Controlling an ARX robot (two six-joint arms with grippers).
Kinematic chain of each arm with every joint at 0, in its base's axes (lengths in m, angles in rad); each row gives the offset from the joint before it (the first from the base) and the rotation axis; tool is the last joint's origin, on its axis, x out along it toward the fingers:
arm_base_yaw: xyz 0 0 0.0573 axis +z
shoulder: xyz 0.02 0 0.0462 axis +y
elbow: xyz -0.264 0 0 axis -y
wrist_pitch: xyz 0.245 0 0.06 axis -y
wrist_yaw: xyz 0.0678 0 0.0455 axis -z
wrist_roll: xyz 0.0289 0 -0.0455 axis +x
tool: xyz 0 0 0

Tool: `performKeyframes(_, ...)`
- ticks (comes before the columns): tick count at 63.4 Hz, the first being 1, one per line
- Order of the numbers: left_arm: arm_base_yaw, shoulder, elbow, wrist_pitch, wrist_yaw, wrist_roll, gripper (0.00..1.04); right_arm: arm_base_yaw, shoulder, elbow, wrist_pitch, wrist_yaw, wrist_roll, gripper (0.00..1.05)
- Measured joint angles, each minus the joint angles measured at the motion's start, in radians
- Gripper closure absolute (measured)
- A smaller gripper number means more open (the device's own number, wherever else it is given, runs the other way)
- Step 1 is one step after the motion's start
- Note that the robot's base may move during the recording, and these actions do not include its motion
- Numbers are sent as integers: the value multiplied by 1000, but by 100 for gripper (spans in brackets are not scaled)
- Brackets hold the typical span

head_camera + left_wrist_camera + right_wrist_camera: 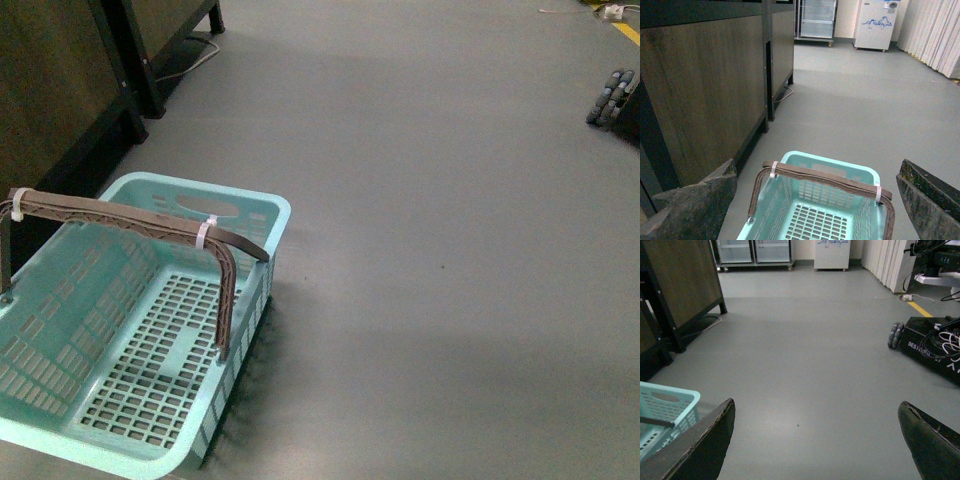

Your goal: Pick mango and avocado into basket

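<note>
Our left hand point(816, 167) is spread wide, gripping nothing, over the turquoise basket point(840, 164). The basket sits on the grey floor point(450, 200) beside a dark wooden cabinet point(705, 90). Our right hand point(816, 404) is likewise spread, over bare floor, with the basket off to its left.

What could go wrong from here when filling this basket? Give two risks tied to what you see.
The brown handles stand upright across the basket, so a lowering arm or dropped fruit could catch on them.
Neither fruit shows in any view; left gripper and right gripper are open and empty, so the robot must search and may pick wrongly.
</note>
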Motion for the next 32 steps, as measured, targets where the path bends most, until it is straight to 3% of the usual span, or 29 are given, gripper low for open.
performKeyframes(32,0,0,0,0,0,0,8,0,0,0,0,0,0,9)
